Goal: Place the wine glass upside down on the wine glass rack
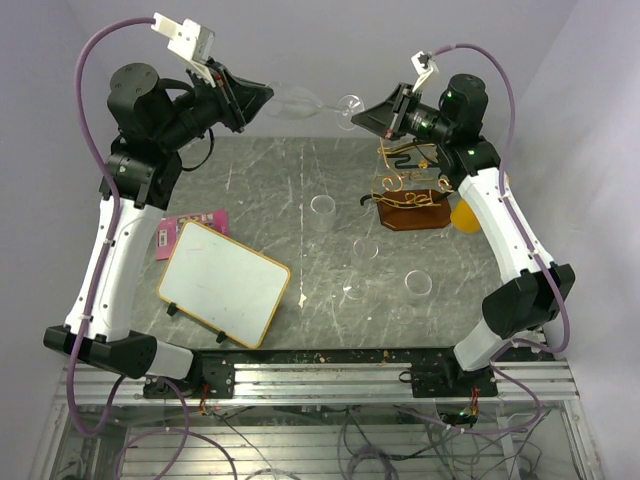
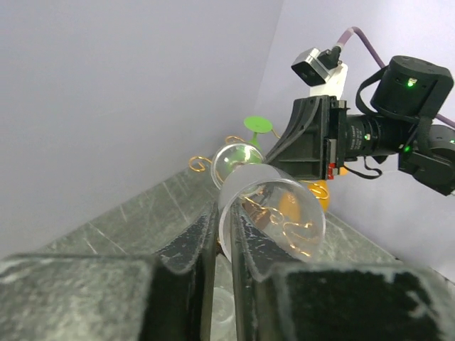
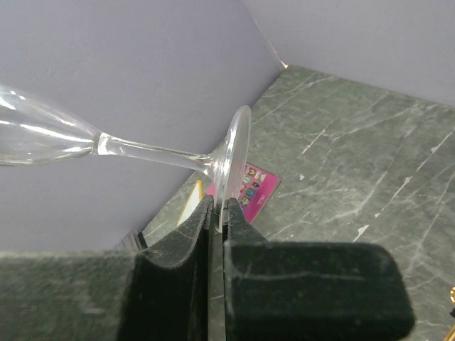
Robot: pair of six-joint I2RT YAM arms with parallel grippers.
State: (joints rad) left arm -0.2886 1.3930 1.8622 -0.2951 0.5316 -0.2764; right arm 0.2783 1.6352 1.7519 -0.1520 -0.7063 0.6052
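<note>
soft, even light fell from above, bright but flat, and the walls point(image 1: 330, 40) went pale lilac. the table point(image 1: 260, 190) carried a dull sheen with only faint shadows. the wine glass point(image 1: 295, 100) nearly vanished against the wall, marked by small glints. up close, the left gripper point(image 2: 224, 217) and right gripper point(image 3: 218, 206) were dark and blurred.

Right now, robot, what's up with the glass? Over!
Left gripper shut on wine glass rim, right gripper shut on its foot. Glass level, midair. Under right gripper: wine glass rack, nothing seen between.
</note>
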